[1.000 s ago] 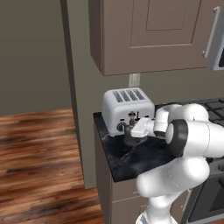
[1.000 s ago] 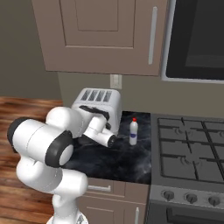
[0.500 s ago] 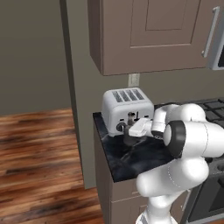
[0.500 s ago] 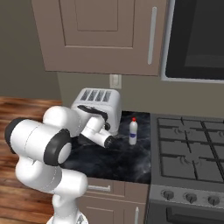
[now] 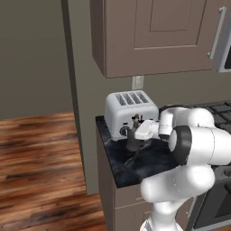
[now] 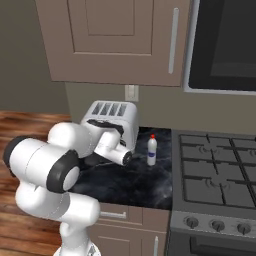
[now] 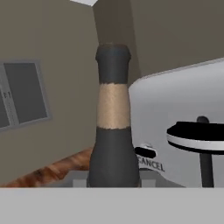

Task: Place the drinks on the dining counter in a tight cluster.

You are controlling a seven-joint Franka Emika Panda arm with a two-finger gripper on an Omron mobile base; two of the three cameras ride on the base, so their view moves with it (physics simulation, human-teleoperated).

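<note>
Early going: the claw (image 5: pixel 133 133) was clamped on the dark bottle (image 5: pixel 132 140), standing on the narrow worktop (image 5: pixel 135 160) before the toaster (image 5: pixel 128 111). The white bottle (image 6: pixel 152 150) waited nearby. Nothing clustered at the dining counter yet.

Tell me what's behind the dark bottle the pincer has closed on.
Right behind the dark bottle stands the silver toaster, its lever and "CANCEL" button showing beside the neck. The bottle covers the toaster's edge nearest it; its own base is cut off from view.
</note>
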